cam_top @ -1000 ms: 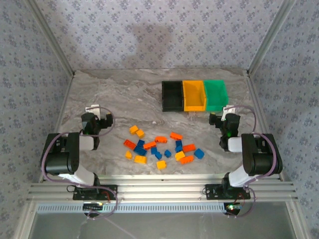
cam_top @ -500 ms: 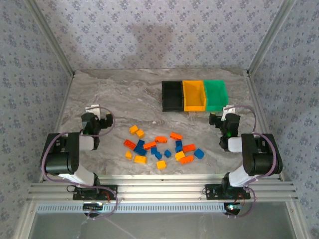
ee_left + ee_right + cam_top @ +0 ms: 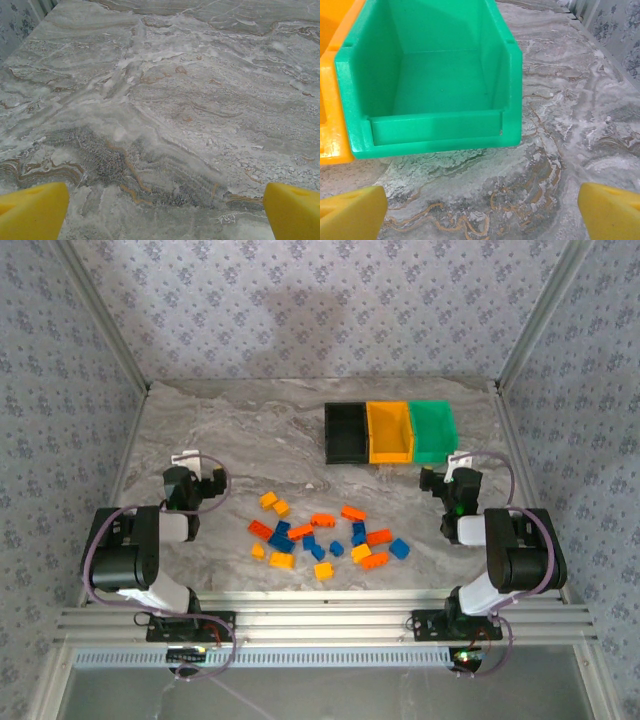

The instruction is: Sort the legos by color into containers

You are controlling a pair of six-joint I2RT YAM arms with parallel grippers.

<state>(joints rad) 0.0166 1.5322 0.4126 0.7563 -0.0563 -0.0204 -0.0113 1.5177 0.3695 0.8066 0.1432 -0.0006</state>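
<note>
Several legos [image 3: 325, 535] in yellow-orange, red-orange and blue lie scattered on the marble table between the two arms. The containers stand joined in a row at the back right: black [image 3: 346, 432], yellow-orange [image 3: 389, 432] and green [image 3: 433, 430]. My left gripper [image 3: 196, 468] rests left of the bricks; in the left wrist view it [image 3: 162, 212] is open over bare marble. My right gripper [image 3: 453, 470] sits just in front of the green bin [image 3: 430, 75], open [image 3: 480, 212] with nothing between its yellow fingertips [image 3: 350, 212]. A corner of the yellow-orange bin [image 3: 330, 100] shows at the left.
The table [image 3: 250, 430] is walled by patterned panels on three sides, with metal posts at the back corners. Both arms are folded back near the front edge. The back left of the table is bare marble.
</note>
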